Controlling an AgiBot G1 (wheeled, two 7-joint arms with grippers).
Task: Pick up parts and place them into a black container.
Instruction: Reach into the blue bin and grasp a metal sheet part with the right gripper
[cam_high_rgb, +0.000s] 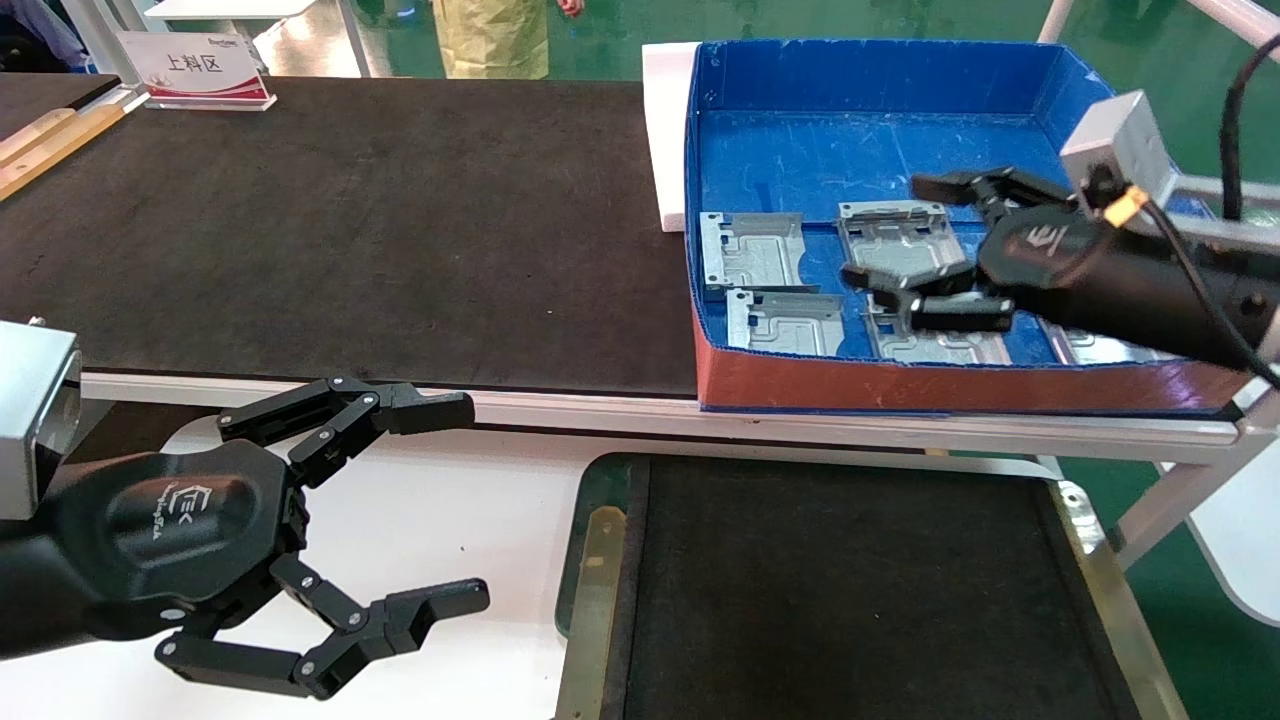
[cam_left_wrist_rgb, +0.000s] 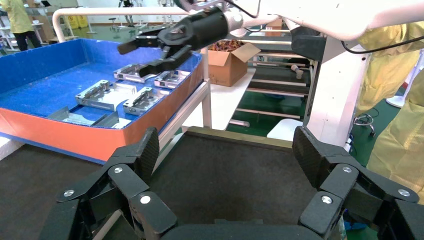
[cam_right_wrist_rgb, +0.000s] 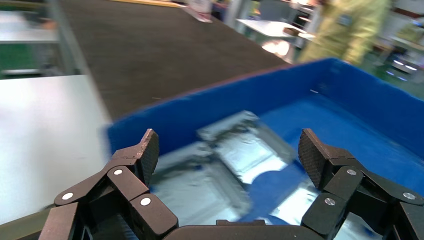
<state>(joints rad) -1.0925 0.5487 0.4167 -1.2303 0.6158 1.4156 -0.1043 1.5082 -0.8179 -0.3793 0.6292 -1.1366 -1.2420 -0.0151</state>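
Note:
Several silver-grey parts (cam_high_rgb: 755, 250) lie flat in a blue box (cam_high_rgb: 860, 85). My right gripper (cam_high_rgb: 885, 232) is open and empty, low over the parts in the middle of the box. In the right wrist view it (cam_right_wrist_rgb: 227, 155) hangs over blurred parts (cam_right_wrist_rgb: 245, 145). The black container (cam_high_rgb: 590, 590) stands in front of the table with a bare felt floor. My left gripper (cam_high_rgb: 477, 500) is open and empty, just left of the container. In the left wrist view it (cam_left_wrist_rgb: 227, 160) looks across the container (cam_left_wrist_rgb: 240, 137) to the parts (cam_left_wrist_rgb: 105, 95) and the right gripper (cam_left_wrist_rgb: 150, 47).
The blue box has a red front wall (cam_high_rgb: 950, 385) and sits at the right end of a long black mat-covered table (cam_high_rgb: 350, 230). A white foam block (cam_high_rgb: 665, 140) stands beside the box. A sign (cam_high_rgb: 195, 70) stands at the far left. A person in yellow (cam_left_wrist_rgb: 395, 125) stands nearby.

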